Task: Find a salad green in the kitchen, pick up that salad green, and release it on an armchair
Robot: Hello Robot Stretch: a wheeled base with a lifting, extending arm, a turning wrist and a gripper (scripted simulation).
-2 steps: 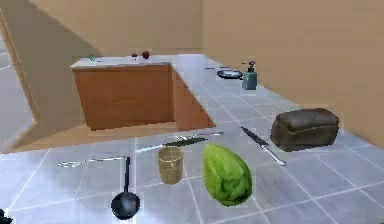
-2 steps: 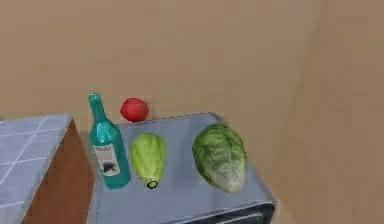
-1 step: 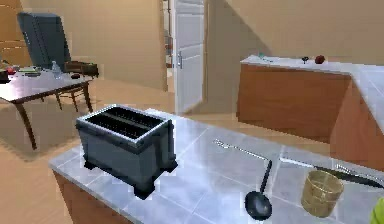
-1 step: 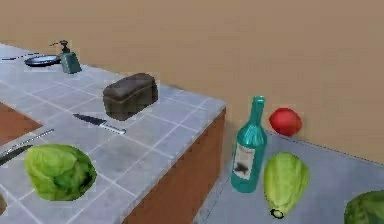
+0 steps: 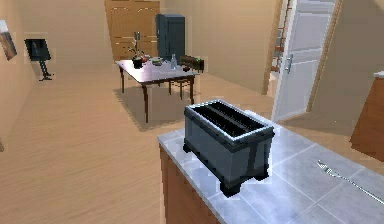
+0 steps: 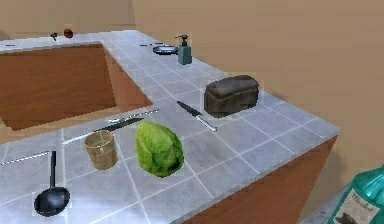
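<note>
A round, leafy green head of lettuce [image 6: 159,148] lies on the grey tiled counter [image 6: 262,132] in the arm side view, near the counter's front edge. A tan cup [image 6: 100,150] stands just left of it. A dark-bladed knife [image 6: 196,115] lies on the tiles just beyond it to the right.
A brown loaf [image 6: 231,95], a black ladle [image 6: 51,190], a soap bottle [image 6: 185,50] and a long utensil [image 6: 120,124] share the counter. In the forward view a dark toaster [image 5: 228,140] sits on a counter corner. Beyond it are open wood floor, a dining table [image 5: 140,72] and a white door [image 5: 303,60].
</note>
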